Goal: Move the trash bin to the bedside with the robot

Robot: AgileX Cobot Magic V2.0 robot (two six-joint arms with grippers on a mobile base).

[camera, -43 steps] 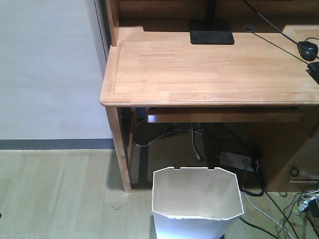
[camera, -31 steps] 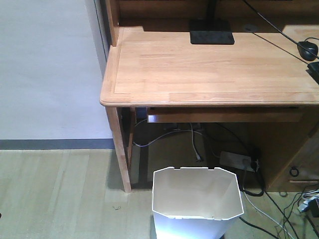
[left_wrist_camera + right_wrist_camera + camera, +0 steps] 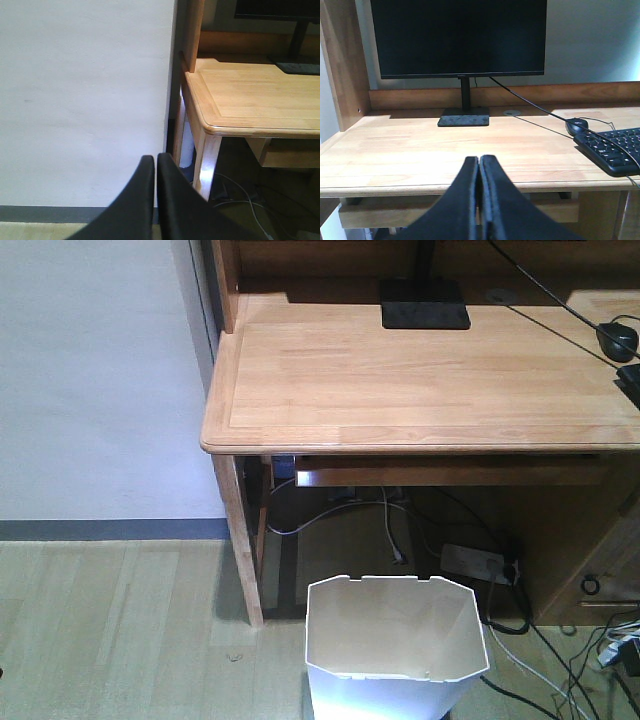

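1. Left tool [image 3: 154, 167] is showing its fingers pressed together, gripping nothing; the bench [image 3: 250, 100] corner is lying ahead to its right.
2. Right tool [image 3: 479, 167] is sitting closed and empty, facing the monitor [image 3: 460, 35].
3. Trash bin [image 3: 395, 640] is standing on the floor [image 3: 120, 630] before the bench, its base cut off; its place relative to either tool is unclear.

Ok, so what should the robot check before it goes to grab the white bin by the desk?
1. Trash bin standing upright on the floor in front of the desk: ok.
2. Nothing inside the bin to spill: ok, it looks empty.
3. Left gripper open and ready to grab: not ok, it is shut and holds nothing.
4. Right gripper open and ready: not ok, it is shut on nothing too.
5. Cables on the floor clear of the bin: cannot tell, they lie close beside it.
6. Bedside in sight: cannot tell, no view shows a bed.
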